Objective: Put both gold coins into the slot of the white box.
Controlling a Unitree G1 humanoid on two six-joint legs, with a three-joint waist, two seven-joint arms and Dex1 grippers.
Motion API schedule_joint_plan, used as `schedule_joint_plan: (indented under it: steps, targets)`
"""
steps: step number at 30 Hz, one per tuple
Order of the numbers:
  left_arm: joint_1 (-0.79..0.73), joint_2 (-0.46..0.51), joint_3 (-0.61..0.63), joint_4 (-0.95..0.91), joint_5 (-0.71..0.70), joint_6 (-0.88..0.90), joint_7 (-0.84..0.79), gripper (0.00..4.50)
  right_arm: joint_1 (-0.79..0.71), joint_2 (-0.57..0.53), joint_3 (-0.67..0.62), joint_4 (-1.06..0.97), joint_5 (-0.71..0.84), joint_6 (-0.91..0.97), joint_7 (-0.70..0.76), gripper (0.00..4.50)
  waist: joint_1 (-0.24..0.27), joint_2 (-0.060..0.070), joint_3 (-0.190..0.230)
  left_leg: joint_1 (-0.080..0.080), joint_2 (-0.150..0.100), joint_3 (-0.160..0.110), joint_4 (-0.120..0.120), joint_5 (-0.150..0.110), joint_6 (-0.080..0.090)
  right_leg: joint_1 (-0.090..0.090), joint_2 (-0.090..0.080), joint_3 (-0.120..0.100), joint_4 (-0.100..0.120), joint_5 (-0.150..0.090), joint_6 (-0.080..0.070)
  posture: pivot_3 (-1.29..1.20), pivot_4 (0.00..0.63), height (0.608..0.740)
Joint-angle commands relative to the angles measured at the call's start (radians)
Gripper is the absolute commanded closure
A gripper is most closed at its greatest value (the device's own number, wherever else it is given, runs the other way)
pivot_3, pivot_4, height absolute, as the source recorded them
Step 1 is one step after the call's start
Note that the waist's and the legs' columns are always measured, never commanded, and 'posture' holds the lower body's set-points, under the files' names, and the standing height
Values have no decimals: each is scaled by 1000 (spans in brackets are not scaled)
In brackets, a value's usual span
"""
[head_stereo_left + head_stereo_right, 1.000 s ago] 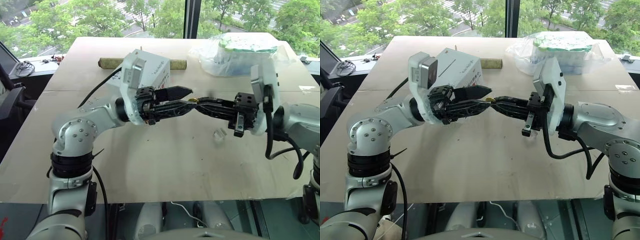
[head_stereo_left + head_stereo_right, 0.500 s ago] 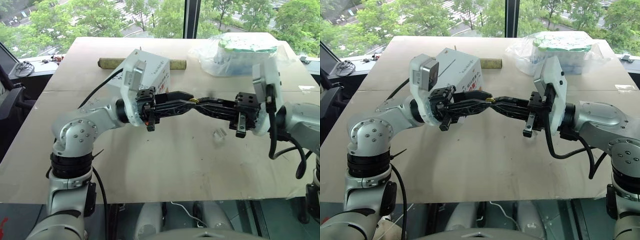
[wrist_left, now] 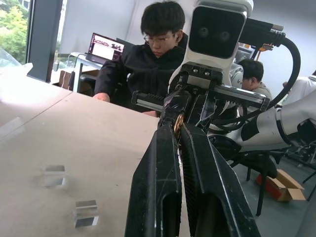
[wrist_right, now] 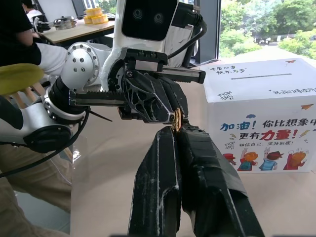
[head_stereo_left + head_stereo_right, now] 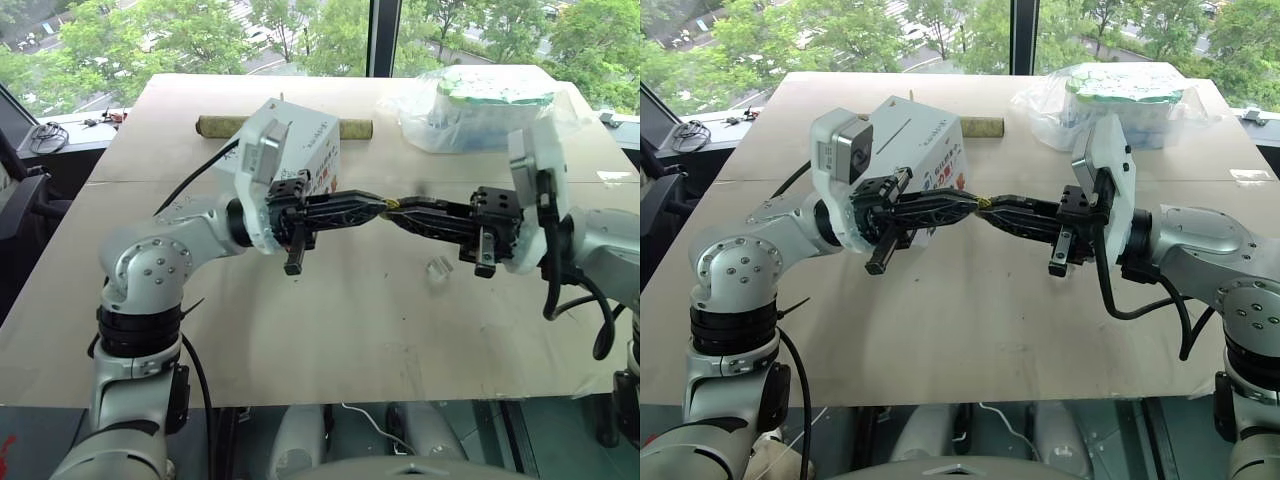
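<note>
- The left gripper (image 5: pixel 378 201) and the right gripper (image 5: pixel 392 209) meet tip to tip above the middle of the table (image 5: pixel 330 330), each pointing roughly level toward the other.
- One gold coin (image 4: pixel 176 119) stands on edge at the meeting point. In the right wrist view it sits between the tips of the right gripper's fingers, and the left gripper's tips reach it from the other side.
- Right gripper: fingers closed together, with the coin pinched at their ends.
- Left gripper: fingers brought fully together. In the left wrist view the coin's gold edge (image 3: pixel 178 123) shows just past their tips, against the right gripper's tips. Both grippers pinch the same coin.
- The white box (image 5: pixel 930 140) stands on the table behind the left gripper, near the far edge. Its top face carries the slot (image 4: pixel 266 76), a thin dark line. Its side face shows blue and red handwriting and a row of cartoon figures.
- Two small clear plastic holders (image 3: pixel 71 195) lie on the table below and to the right of the meeting point, apart from both grippers.
- A clear bag with a white-and-green bundle (image 5: pixel 480 105) rests at the far right of the table.
- A brown roll (image 5: pixel 222 125) lies behind the box.
- A person in a dark top (image 3: pixel 148 64) sits beyond the table's edge.
</note>
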Motion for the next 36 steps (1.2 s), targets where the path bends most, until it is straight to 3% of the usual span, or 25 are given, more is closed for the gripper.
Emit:
schedule_joint_plan:
  steps: [1,4,5,7,12,15,18,23,26,36]
  targets:
    - [4,1,1,-21,-1,-19,-16,4466,-2,-9,-5,-36,20,-26,-5,4500,0,0,0,0,0,0,0,0,0,0,0,0,0,0,0,0,150,740]
    - [4,-6,10,-13,-6,-22,-7,4466,4,-7,-11,-27,5,-42,6,4500,0,0,0,0,0,0,0,0,0,0,0,0,0,0,0,0,150,740]
    - [3,-8,13,-9,-10,-21,-1,4500,9,-3,-16,-23,14,-45,10,3859,0,0,0,0,0,0,0,0,0,0,0,0,0,0,0,0,150,740]
    - [1,-13,25,2,-24,-12,15,4500,21,-13,-24,-22,7,-51,8,3087,0,0,0,0,0,0,0,0,0,0,0,0,0,0,0,0,150,740]
    - [-20,-30,85,55,-72,10,114,4500,72,-91,-66,-32,-54,-62,21,558,2,0,0,0,0,0,0,0,0,0,0,0,0,0,0,0,150,740]
    - [-40,-43,118,66,-70,0,202,4500,119,-146,-102,-53,-115,-101,51,558,3,0,0,-1,0,0,0,0,1,0,-1,-1,0,0,0,0,150,740]
    - [-87,-38,123,39,66,-73,330,4500,199,-209,-186,-98,-243,-198,113,558,5,0,0,-1,0,0,0,0,1,0,0,-1,-1,0,0,0,150,740]
    - [-171,18,33,0,430,-124,633,4500,276,-269,-324,-111,-273,-220,121,558,5,0,0,0,0,0,0,1,-1,0,1,1,-1,0,0,0,150,740]
    - [-220,75,-90,-10,639,-77,753,4500,278,-296,-374,-104,-240,-214,132,558,8,-1,0,0,0,0,0,1,-1,0,1,1,-1,0,0,0,150,740]
    - [-290,113,-254,45,838,124,738,4500,232,-363,-381,-45,-233,-219,171,558,7,-1,1,0,0,1,-1,1,-1,0,1,1,-1,0,0,0,150,740]
